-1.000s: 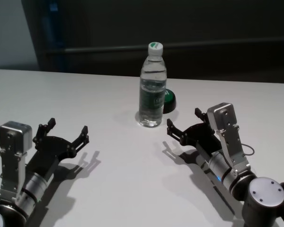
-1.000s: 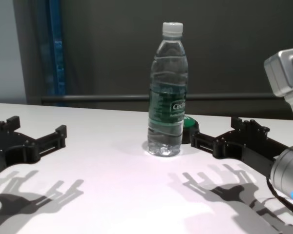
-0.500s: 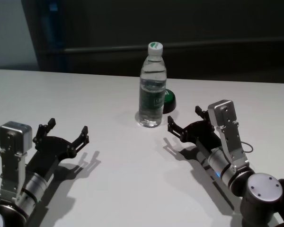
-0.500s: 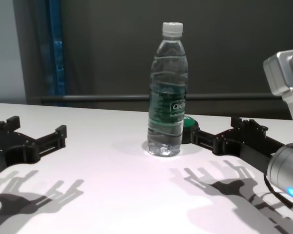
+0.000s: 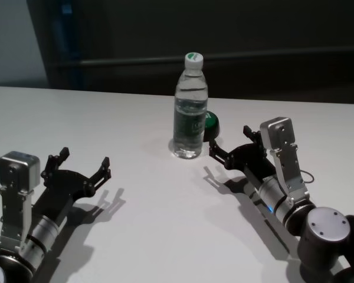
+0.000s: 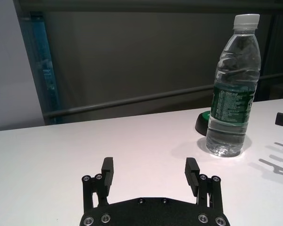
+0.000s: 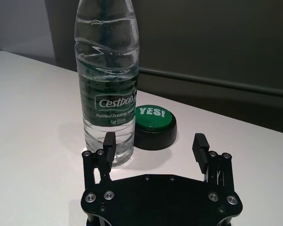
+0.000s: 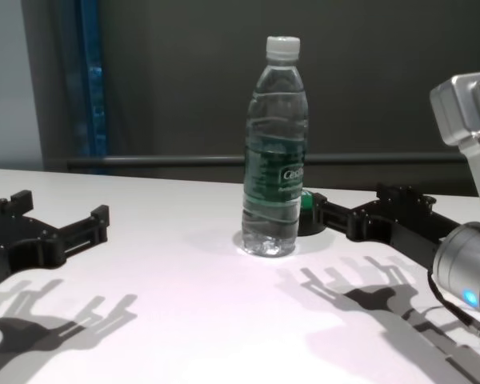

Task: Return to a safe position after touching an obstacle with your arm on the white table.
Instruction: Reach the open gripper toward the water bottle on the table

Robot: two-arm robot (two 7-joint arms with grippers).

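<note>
The obstacle, a clear water bottle (image 5: pixel 190 112) with a white cap and dark green label, stands upright mid-table on the white table (image 5: pixel 106 118). It also shows in the chest view as the bottle (image 8: pixel 274 160) and in both wrist views (image 6: pixel 232 94) (image 7: pixel 107 80). My right gripper (image 5: pixel 229 141) (image 7: pixel 154 141) (image 8: pixel 348 204) is open and empty, low over the table just right of the bottle's base. One fingertip (image 7: pixel 109 140) sits close beside the bottle, with a small gap in the head view. My left gripper (image 5: pixel 85 158) (image 6: pixel 149 165) (image 8: pixel 62 206) rests open and empty at the near left.
A low round green button (image 5: pixel 210 122) (image 7: pixel 154 117) on a black base, marked YES!, sits right behind the bottle, in line with the gap of my right gripper. A dark wall with a rail (image 8: pixel 144 162) runs behind the table's far edge.
My right gripper has moved forward and a little left, closer to the bottle's base and the button. The bottle and the left arm have not moved.
</note>
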